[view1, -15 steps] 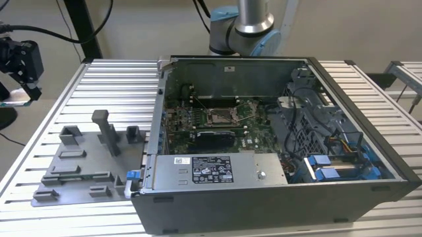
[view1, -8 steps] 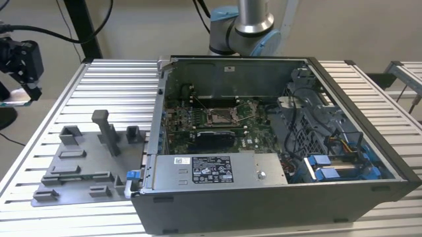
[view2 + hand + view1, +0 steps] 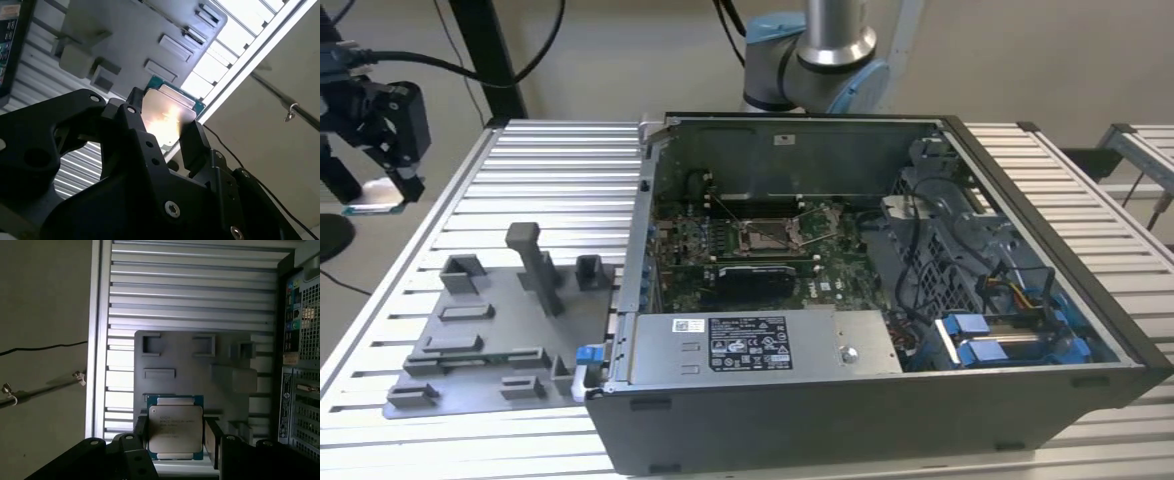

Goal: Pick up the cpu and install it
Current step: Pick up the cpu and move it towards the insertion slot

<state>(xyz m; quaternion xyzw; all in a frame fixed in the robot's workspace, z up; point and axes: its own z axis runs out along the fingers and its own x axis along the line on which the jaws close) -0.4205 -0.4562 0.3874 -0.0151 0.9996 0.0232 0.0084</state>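
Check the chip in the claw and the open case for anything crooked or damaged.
Nothing stands out. The cpu sits square between the claw's fingers, with no visible damage. In the exterior view the computer case lies open on the table, and the grey fixture plate beside it lies flat.

Exterior view high over case; both wrist views close, apparently share tray.

The pincer is black and angular, with small round screws. Far from it, the arm is a silver tube with a pale blue joint.
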